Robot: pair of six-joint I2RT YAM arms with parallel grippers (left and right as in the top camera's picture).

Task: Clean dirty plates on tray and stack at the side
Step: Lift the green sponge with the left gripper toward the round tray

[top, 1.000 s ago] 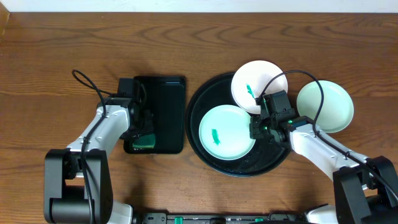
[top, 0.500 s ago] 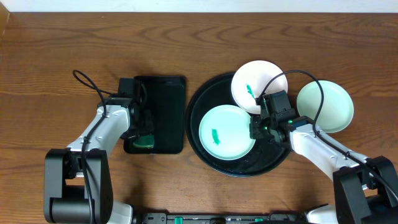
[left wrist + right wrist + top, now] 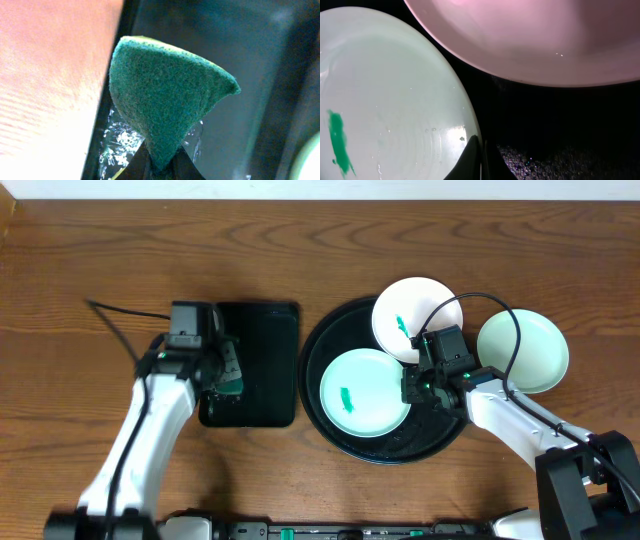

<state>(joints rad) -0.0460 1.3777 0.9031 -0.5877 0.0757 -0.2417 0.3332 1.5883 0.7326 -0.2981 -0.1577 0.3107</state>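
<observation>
The round black tray (image 3: 440, 435) holds a pale mint-green plate (image 3: 365, 392) with a green smear at its centre. My right gripper (image 3: 408, 388) is shut on that plate's right rim; in the right wrist view its jaws (image 3: 481, 156) pinch the plate's edge (image 3: 395, 95) over the tray floor (image 3: 560, 125). A white plate (image 3: 410, 320) with a green smear leans on the tray's back rim and shows again in the right wrist view (image 3: 535, 35). A second mint plate (image 3: 523, 350) lies on the table right of the tray. My left gripper (image 3: 228, 370) is shut on a green sponge (image 3: 165, 100).
A rectangular black tray (image 3: 262, 370), wet inside (image 3: 240, 75), lies left of the round tray, under the held sponge. Brown wooden tabletop (image 3: 100, 260) surrounds everything. The right arm's cable loops over the white plate.
The left gripper closed on the sponge and lifted it off the rectangular tray's near-left corner, the arm swinging up and back. The right arm and the plates have not moved.
</observation>
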